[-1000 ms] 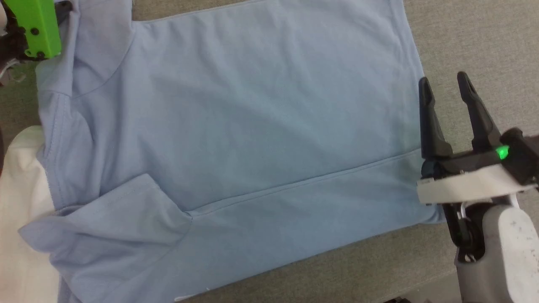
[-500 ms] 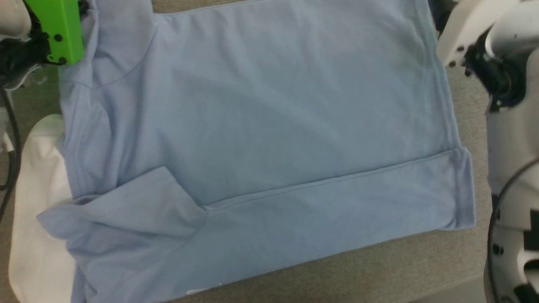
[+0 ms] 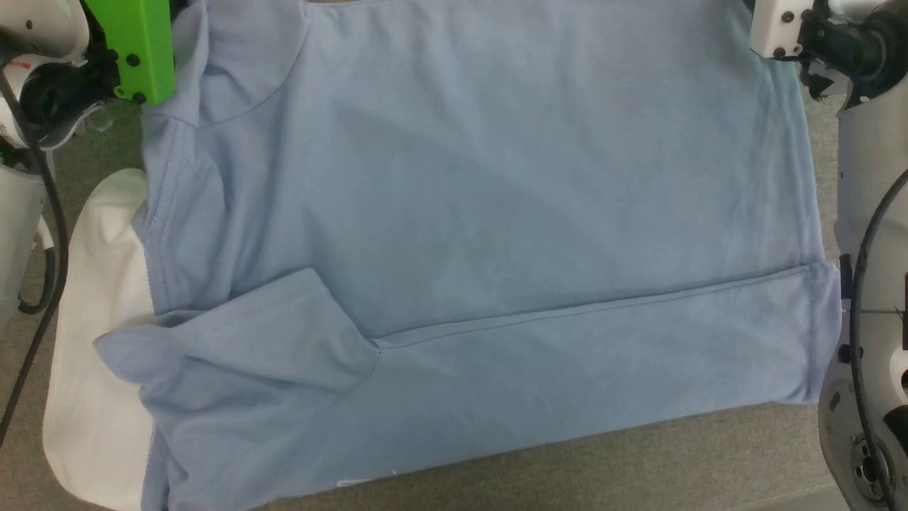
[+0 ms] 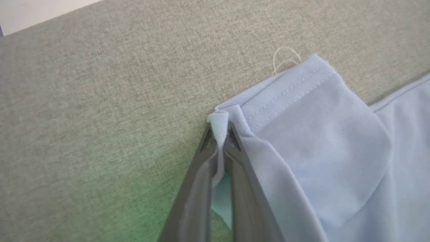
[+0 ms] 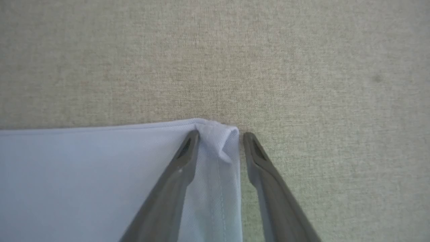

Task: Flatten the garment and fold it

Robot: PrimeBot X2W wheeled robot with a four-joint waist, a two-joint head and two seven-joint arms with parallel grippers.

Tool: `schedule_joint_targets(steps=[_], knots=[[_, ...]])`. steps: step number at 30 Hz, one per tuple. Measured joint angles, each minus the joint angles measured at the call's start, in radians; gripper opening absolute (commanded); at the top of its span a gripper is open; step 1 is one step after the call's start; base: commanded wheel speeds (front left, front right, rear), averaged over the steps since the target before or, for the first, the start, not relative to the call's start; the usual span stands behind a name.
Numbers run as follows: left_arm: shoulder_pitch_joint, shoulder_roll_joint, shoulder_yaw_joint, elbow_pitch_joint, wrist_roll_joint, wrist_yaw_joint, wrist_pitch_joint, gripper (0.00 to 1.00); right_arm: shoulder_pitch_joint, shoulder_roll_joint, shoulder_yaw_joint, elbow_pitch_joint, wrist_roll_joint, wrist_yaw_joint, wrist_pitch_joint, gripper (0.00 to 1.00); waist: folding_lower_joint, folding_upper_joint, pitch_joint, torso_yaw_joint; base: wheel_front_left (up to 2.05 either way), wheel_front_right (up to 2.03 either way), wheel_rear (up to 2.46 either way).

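Observation:
The garment (image 3: 496, 177), a light blue shirt, lies spread over the grey-beige fabric table, with its near long edge folded over and one sleeve (image 3: 248, 341) doubled at the lower left. A white part (image 3: 99, 319) pokes out along its left side. In the left wrist view my left gripper (image 4: 220, 134) is shut on a pinched fold at the edge of the garment (image 4: 319, 134) by the far sleeve. My right gripper (image 5: 218, 137) stands open at the far right corner of the garment (image 5: 100, 168). The bunched corner tip sits between its fingers.
The left arm's green wrist block (image 3: 142, 50) sits at the top left of the head view and the right arm's pale wrist (image 3: 816, 28) at the top right. Bare table fabric (image 3: 638, 461) runs along the near edge. A loose thread (image 4: 285, 60) lies beside the sleeve hem.
The head camera has shifted. My right gripper left the near right hem and went up to the far right corner. My left gripper has shut on the fabric.

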Motion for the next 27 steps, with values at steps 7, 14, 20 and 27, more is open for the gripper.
schedule_joint_targets(steps=[7,14,20,27], knots=[[0.02,-0.009,0.013,0.036,0.002,-0.059,-0.159,0.0,0.027,0.006,0.023,0.002,0.013,0.0,-0.076,0.0,0.0001,0.0,-0.02,0.0,0.0,0.0,0.0],[0.166,-0.02,0.054,0.007,0.002,-0.157,-0.508,0.0,0.197,-0.016,0.112,-0.07,0.118,0.0,-0.363,0.0,0.0,0.0,-0.09,0.004,0.0,0.0,0.0],[0.374,-0.02,0.081,-0.097,-0.052,-0.187,-0.705,0.0,0.388,-0.074,0.149,-0.176,0.223,0.0,-0.621,0.0,-0.0001,0.0,-0.18,0.019,0.0,0.0,0.0],[0.629,0.01,0.092,-0.21,-0.103,-0.186,-0.791,0.0,0.584,-0.135,0.164,-0.252,0.272,0.0,-0.727,0.0,-0.0001,0.0,-0.291,0.046,0.0,0.0,0.0]])
